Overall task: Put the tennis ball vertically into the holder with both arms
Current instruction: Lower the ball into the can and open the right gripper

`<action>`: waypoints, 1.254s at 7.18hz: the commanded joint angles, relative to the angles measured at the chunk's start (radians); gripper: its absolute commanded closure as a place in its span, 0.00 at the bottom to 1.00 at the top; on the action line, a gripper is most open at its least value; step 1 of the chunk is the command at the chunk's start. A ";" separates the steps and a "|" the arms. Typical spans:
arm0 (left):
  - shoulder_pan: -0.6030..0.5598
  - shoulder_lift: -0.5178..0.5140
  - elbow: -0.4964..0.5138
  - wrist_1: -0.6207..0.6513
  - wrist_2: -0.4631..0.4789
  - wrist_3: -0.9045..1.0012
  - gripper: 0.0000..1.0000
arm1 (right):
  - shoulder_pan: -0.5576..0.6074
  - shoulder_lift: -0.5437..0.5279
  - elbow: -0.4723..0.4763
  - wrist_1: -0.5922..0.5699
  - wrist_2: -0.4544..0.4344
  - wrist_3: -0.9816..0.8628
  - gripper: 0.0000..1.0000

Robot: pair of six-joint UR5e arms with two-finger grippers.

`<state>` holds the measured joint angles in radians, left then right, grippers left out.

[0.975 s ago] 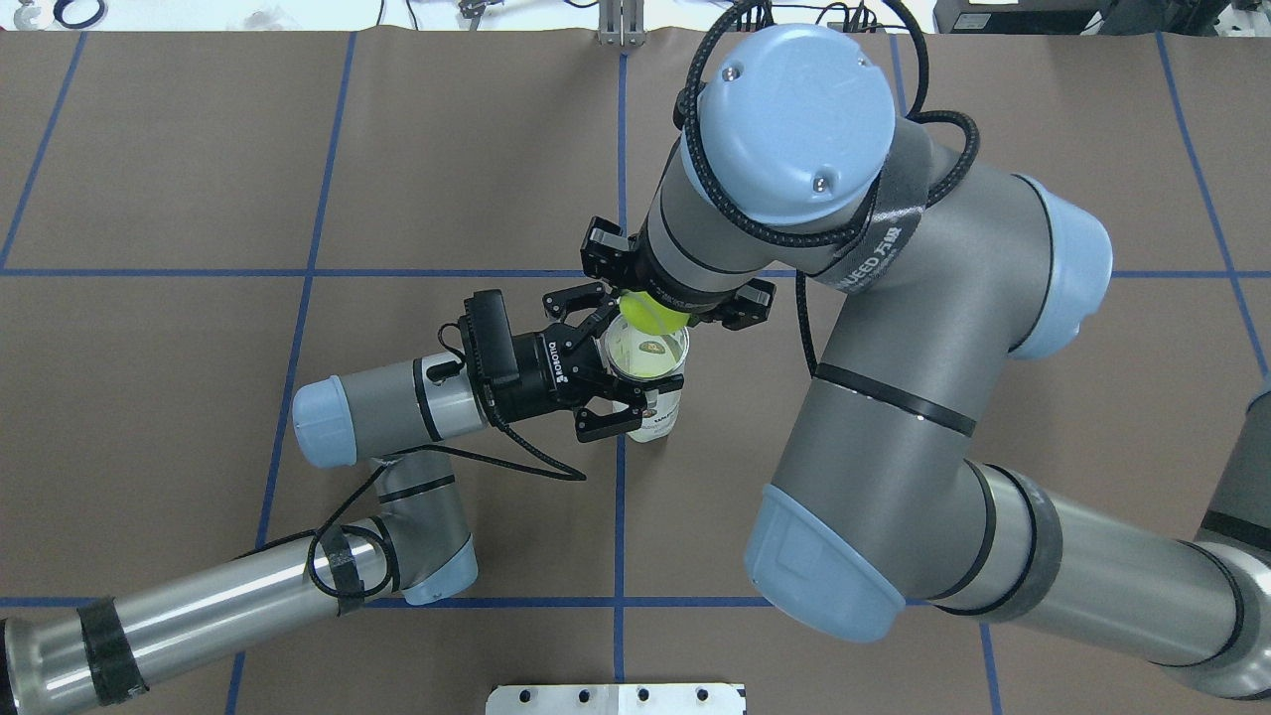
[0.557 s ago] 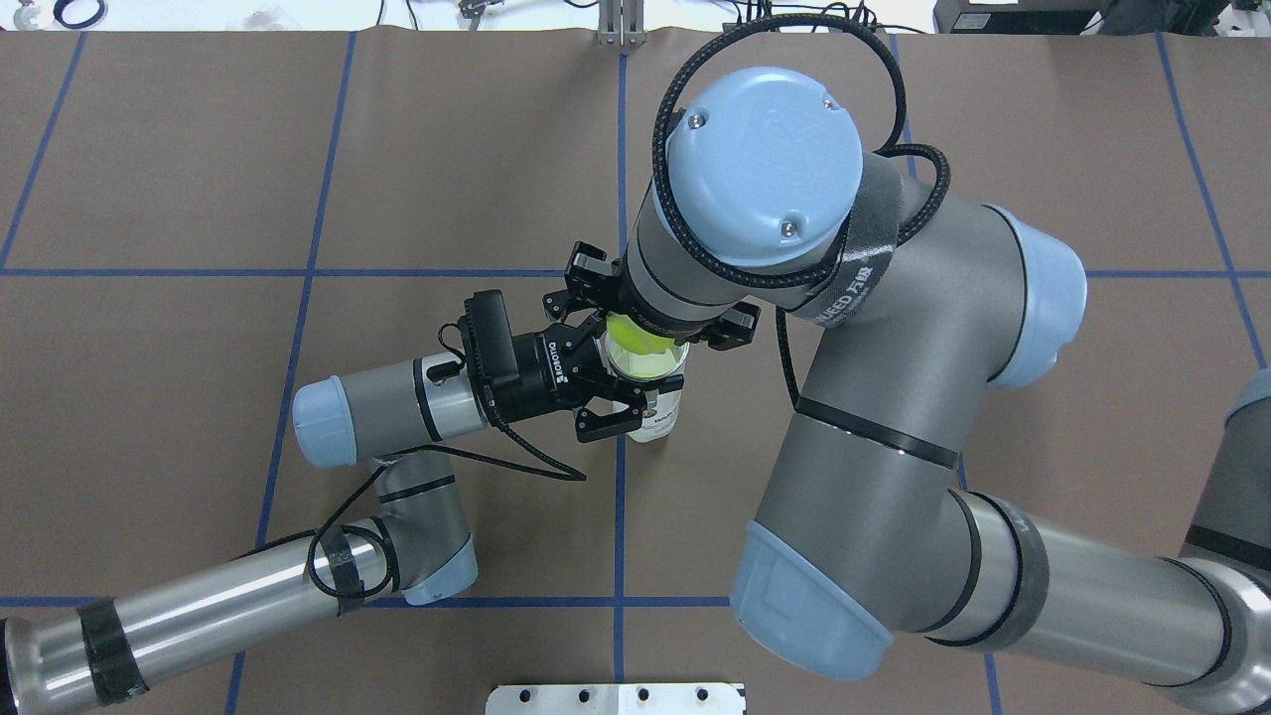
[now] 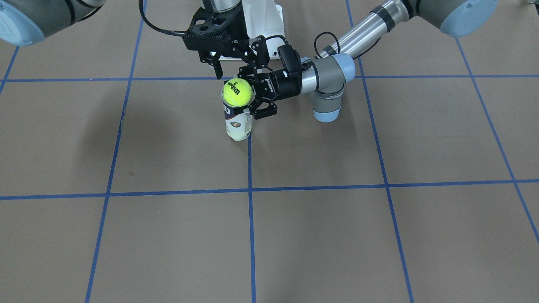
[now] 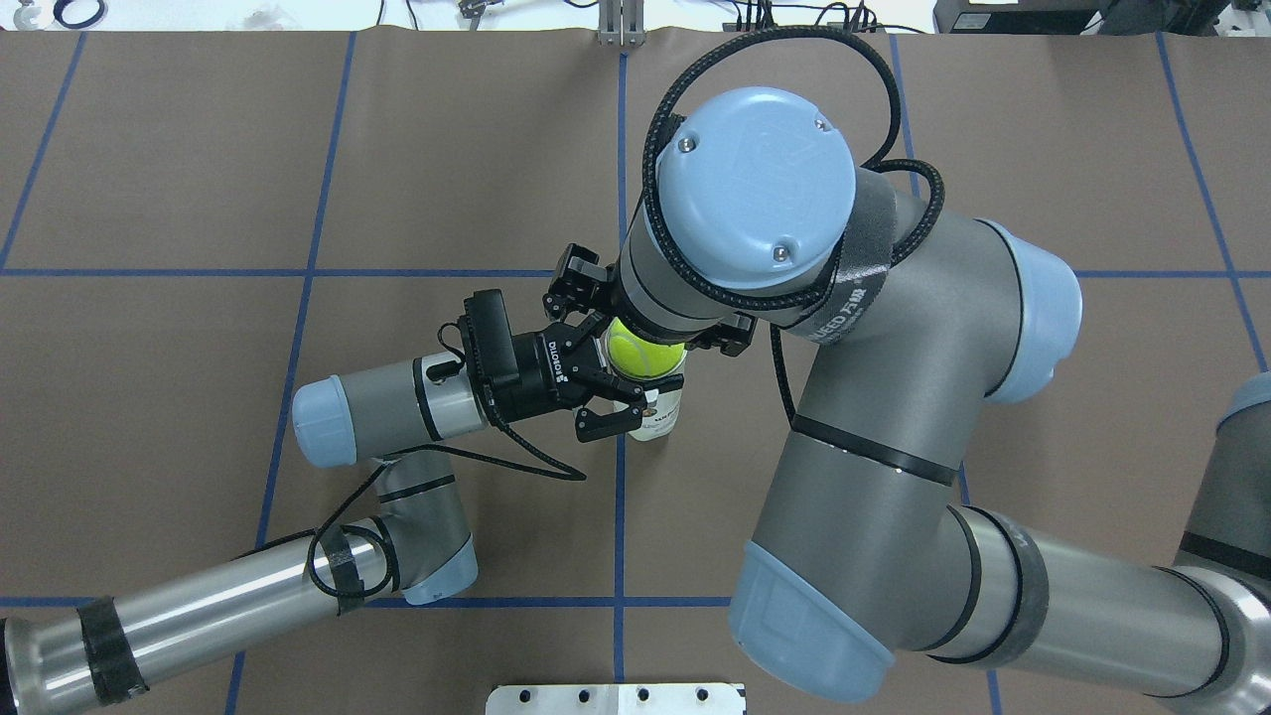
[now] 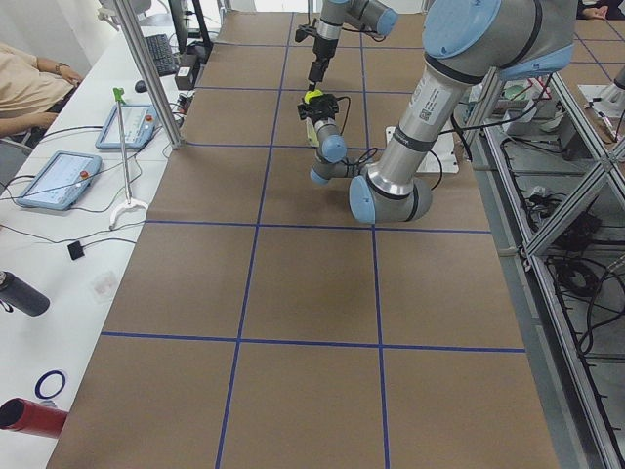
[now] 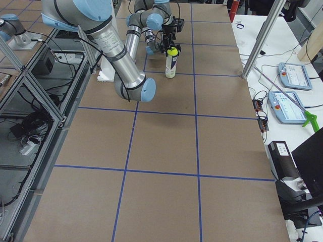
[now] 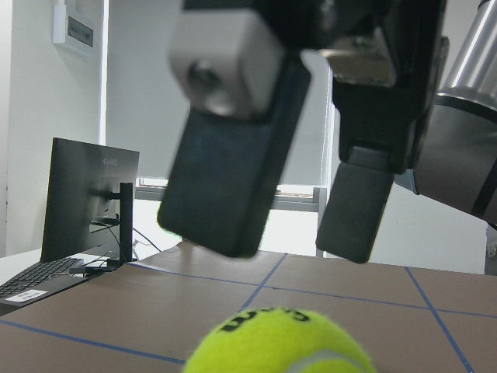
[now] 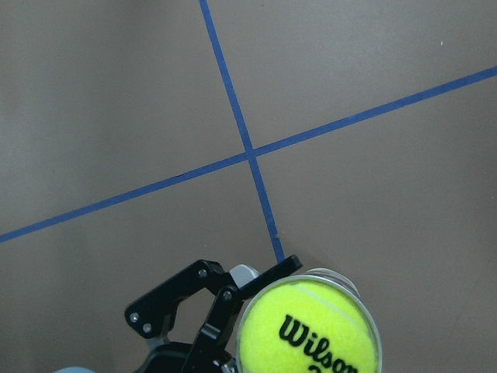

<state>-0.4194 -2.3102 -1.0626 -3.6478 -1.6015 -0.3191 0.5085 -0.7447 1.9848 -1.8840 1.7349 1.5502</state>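
Observation:
The holder (image 3: 238,124), a clear tube with a white and navy label, stands upright on the brown table; it also shows in the overhead view (image 4: 663,412). My left gripper (image 3: 254,96) reaches in sideways and is shut on the tube's upper part. A yellow Wilson tennis ball (image 3: 237,92) sits in the tube's mouth, seen in the overhead view (image 4: 643,356) and the right wrist view (image 8: 309,338). My right gripper (image 7: 283,245) hangs straight above the ball, its fingers (image 7: 233,171) apart and clear of the ball (image 7: 283,342).
The white metal base plate (image 4: 616,698) lies at the robot's edge of the table. Blue tape lines (image 4: 618,516) cross the brown mat. My right arm's big elbow (image 4: 874,437) overhangs the middle. Side benches hold tablets (image 5: 59,181) and a person sits there.
My right wrist has moved toward the robot's side and over the tube. The ball has gone from the tube's far rim to the middle of its mouth. The left arm has not moved.

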 commanded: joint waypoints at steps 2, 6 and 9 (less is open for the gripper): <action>0.001 -0.002 0.000 0.000 0.000 -0.002 0.14 | 0.030 -0.011 0.026 -0.003 0.009 -0.036 0.00; 0.001 -0.002 -0.002 0.000 0.000 -0.002 0.09 | 0.134 -0.059 0.035 -0.003 0.082 -0.161 0.00; 0.002 -0.003 -0.004 0.000 0.000 -0.002 0.09 | 0.373 -0.149 0.028 -0.001 0.300 -0.457 0.00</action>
<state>-0.4177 -2.3127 -1.0651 -3.6478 -1.6015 -0.3206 0.7912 -0.8536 2.0178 -1.8865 1.9603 1.2208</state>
